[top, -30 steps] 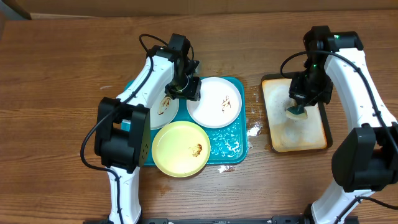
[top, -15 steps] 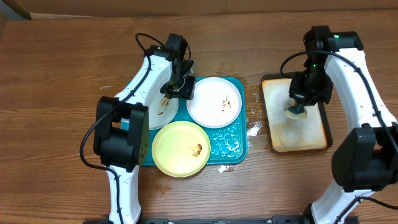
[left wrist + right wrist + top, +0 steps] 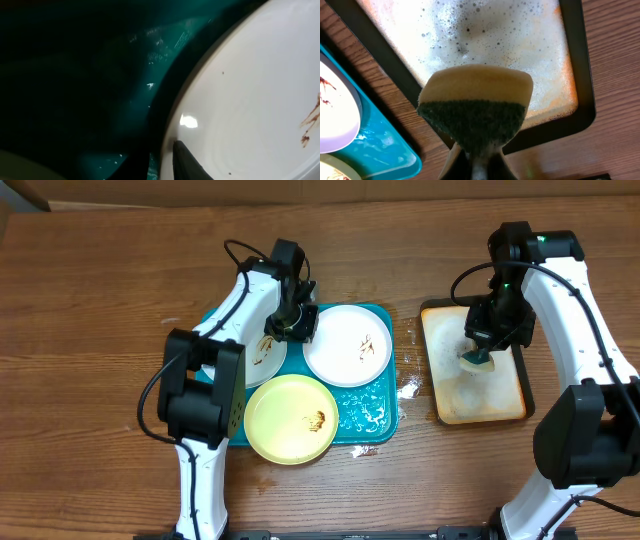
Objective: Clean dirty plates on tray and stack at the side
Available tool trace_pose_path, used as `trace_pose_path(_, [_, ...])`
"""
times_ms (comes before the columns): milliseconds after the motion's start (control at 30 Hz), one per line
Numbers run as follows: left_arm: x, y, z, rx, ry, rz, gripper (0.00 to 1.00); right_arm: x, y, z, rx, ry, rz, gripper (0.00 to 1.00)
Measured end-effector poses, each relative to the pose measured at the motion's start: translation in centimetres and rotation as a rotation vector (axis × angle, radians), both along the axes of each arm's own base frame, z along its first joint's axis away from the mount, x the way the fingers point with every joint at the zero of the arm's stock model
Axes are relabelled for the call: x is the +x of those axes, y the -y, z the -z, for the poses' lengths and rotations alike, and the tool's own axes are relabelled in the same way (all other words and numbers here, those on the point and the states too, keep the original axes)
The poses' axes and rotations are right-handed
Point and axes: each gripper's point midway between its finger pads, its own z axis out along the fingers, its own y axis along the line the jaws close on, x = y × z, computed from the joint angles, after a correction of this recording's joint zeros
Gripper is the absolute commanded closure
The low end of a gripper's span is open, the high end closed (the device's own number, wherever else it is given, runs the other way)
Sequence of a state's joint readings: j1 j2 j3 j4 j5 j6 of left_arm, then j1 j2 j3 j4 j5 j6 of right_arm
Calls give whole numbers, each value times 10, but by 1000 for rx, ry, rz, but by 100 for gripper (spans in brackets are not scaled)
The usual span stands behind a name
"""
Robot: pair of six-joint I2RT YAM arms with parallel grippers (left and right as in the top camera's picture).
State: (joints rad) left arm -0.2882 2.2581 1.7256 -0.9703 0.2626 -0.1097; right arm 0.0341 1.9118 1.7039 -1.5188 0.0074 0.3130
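While right tool (image 3: 481,352) clenches sponge (image 3: 475,107), left tool (image 3: 298,330) at rim of white plate (image 3: 250,100), its grip unclear

No legible txt, labels, brands or nos. anywhere.

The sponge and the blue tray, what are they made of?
The sponge looks like soft foam: a pale yellow, porous layer joined to a rough, dark green scrubbing layer. The blue tray looks like smooth, glossy plastic, going by its even teal colour, rounded rim and wet shine, though the look alone cannot settle it.
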Motion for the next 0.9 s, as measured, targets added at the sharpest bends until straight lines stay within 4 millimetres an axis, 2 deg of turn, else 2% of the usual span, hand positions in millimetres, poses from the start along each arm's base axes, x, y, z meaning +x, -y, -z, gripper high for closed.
trace_pose_path(33, [0,1,-1,-3,-1,-2,84,0,0,0,0,0,0,96])
trace_pose_path(100, [1,3,-1,-13,-5,-10,96,0,0,0,0,0,0,96])
trace_pose_path(467, [2,4,0,-25,-14,-22,96,4,-5,0,15,19,-21,96])
trace_pose_path(567, [2,4,0,-25,-14,-22,96,15,-21,0,87,66,-87,96])
trace_pose_path(733, [2,4,0,-25,-14,-23,96,39,-80,-7,300,194,-233,96])
trace_pose_path(767, [2,4,0,-25,-14,-23,96,41,-93,-10,338,211,-254,96])
trace_pose_path(900, [2,4,0,-25,-15,-26,96,35,-123,-14,412,207,-293,96])
